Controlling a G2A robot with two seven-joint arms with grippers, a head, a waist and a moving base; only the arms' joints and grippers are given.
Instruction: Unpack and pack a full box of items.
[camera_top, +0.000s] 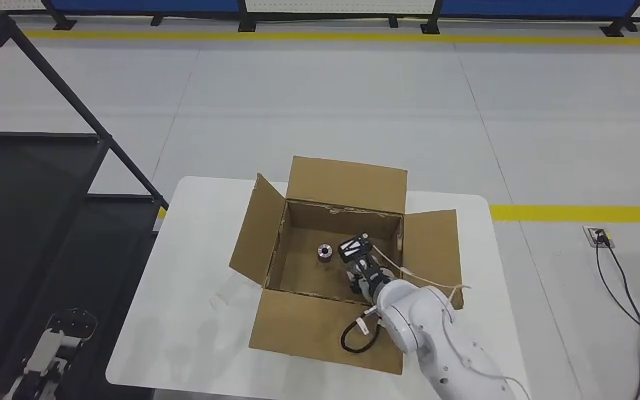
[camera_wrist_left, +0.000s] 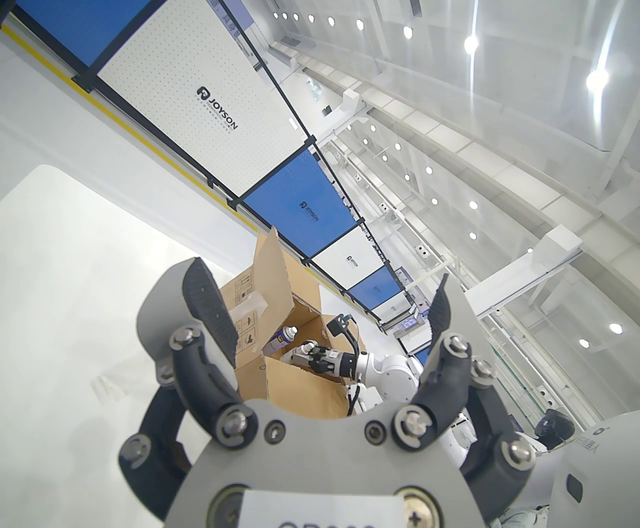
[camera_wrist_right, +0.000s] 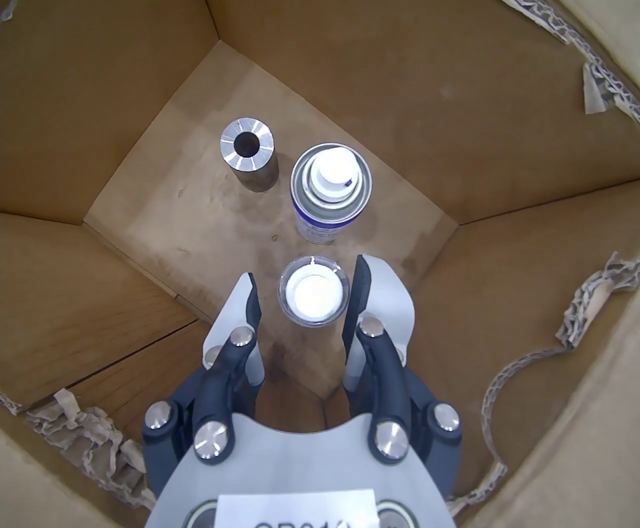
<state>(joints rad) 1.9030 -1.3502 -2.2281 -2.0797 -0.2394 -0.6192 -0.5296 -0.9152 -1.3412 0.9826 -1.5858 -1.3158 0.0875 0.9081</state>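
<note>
Right gripper (camera_wrist_right: 306, 270) open, centred on upright jar (camera_wrist_right: 313, 298) in box (camera_wrist_right: 100, 75); jar axis vertical. Metal cylinder (camera_top: 325, 251) at gripper's 10 o'clock, top view. Left gripper (camera_wrist_left: 320, 277) open, well apart.

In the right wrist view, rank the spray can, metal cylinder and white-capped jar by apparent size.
Largest: spray can. The jar and metal cylinder look about alike; the jar is nearer the camera, so their order is unsure.

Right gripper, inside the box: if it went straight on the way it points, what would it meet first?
Probably the small white-capped jar, lined up between the right gripper's open fingers; past it, the spray can. Depth is hard to judge.
</note>
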